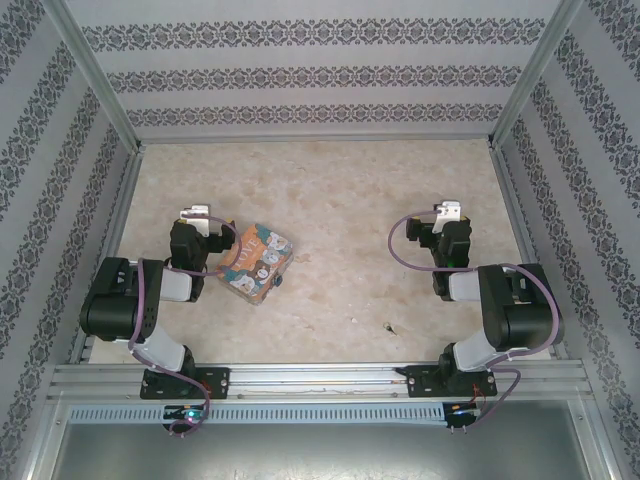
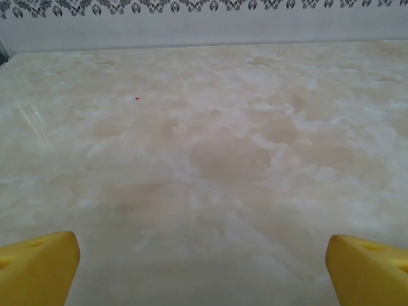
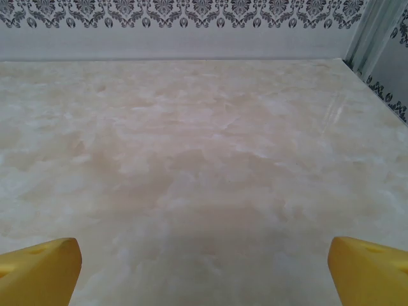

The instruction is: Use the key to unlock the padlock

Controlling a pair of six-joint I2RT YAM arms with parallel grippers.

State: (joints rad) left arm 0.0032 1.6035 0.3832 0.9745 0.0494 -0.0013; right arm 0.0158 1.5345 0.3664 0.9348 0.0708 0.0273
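— Where is the padlock?
— It's a tiny dark speck just beside the near right corner of the printed tin, on the left of the desk. The key lies well apart, nearer the right arm.
— And the hands?
— The left hand and right hand are both released, with yellow fingers spread wide above bare desk.

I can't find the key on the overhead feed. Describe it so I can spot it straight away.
On the marbled table, look near the front rail, left of the right arm. The key is a tiny dark sliver lying alone on bare surface, well right of the colourful tin.
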